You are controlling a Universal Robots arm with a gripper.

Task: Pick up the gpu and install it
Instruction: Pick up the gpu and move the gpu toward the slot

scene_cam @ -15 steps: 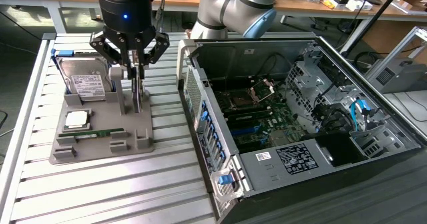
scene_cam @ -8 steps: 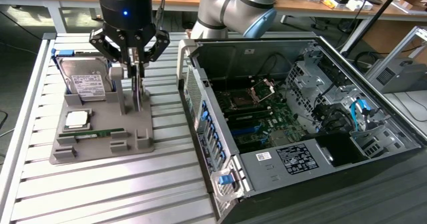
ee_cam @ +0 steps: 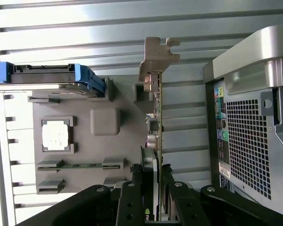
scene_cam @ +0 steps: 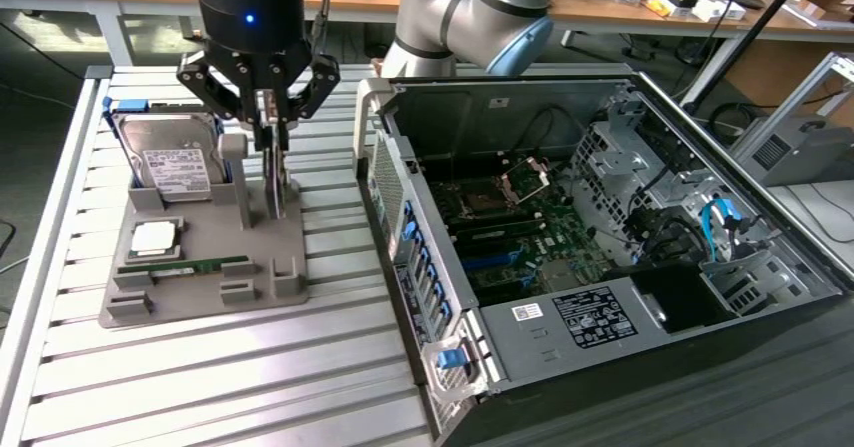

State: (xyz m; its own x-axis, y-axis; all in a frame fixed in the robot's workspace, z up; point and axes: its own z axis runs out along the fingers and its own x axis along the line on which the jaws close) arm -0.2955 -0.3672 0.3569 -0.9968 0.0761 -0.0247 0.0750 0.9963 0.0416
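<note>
Two containers sit on the slatted surface point(scene_cam: 200, 387). Toward the exterior view's left, a grey holder point(scene_cam: 200, 292) carries a hard drive point(scene_cam: 174, 162) propped at its far end. A processor chip point(scene_cam: 154, 235) and a green memory stick point(scene_cam: 187, 263) lie nearer the front. The gpu point(scene_cam: 276, 182) stands on edge in a slot along the holder's side toward the case. Toward the exterior view's right, an open computer case point(scene_cam: 387, 167) lies on its side, motherboard point(scene_cam: 521, 232) exposed. The tool point(scene_cam: 274, 127) sits directly over the gpu, its fingers pinching the card's upper edge from both sides. The arm point(scene_cam: 467, 17) reaches in from beyond the case, wrist pointing straight down.
</note>
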